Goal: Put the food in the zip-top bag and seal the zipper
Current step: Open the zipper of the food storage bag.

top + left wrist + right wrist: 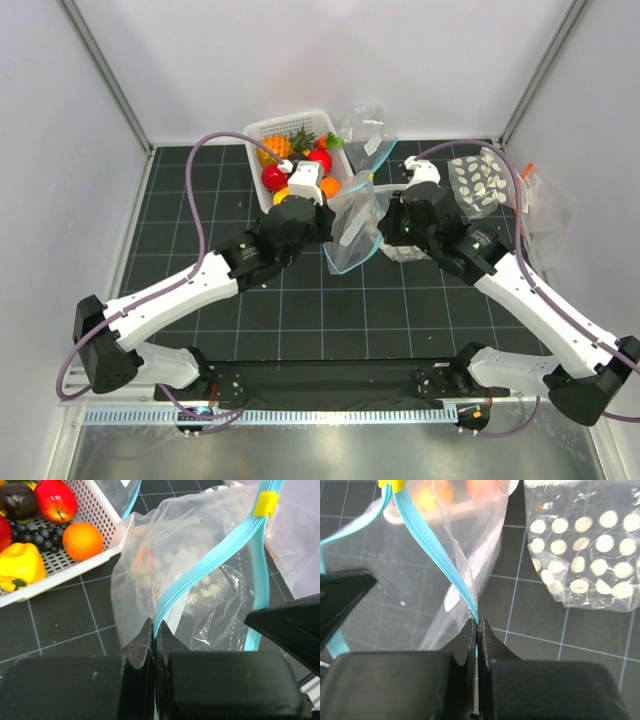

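The clear zip-top bag (352, 238) hangs between my two grippers above the mat. My left gripper (155, 630) is shut on the teal zipper strip (200, 572) at one side of the mouth. My right gripper (477, 625) is shut on the same strip (437, 545) at the other side. A yellow slider (265, 503) sits at the strip's far end and also shows in the right wrist view (392, 484). The food lies in the white basket (262, 128): a red apple (55, 500), an orange (82, 541) and a yellow piece (20, 565). I see no fruit inside the bag.
A clear bag with white dots (585, 555) lies right of my right gripper, also seen in the top view (480, 182). Another clear bag (368, 130) lies right of the basket. A pineapple (277, 148) and dark grapes (35, 537) are in the basket.
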Controlling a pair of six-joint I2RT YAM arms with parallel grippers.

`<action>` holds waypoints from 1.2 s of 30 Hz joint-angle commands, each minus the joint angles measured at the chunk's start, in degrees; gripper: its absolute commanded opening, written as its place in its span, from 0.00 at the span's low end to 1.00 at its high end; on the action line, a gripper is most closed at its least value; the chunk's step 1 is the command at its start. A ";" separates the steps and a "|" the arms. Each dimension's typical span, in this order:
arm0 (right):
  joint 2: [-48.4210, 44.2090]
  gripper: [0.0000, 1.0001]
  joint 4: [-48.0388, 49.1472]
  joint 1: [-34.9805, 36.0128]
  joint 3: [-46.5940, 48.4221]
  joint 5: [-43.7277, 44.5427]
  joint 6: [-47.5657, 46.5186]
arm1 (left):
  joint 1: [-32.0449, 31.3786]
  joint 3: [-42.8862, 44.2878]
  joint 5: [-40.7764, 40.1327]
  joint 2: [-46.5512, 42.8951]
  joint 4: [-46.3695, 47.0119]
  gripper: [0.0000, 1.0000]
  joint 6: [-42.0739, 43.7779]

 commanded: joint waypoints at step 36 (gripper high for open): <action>2.50 0.01 -24.33 0.25 8.85 26.29 2.99 | 0.18 -6.22 3.92 21.83 23.20 0.00 -13.46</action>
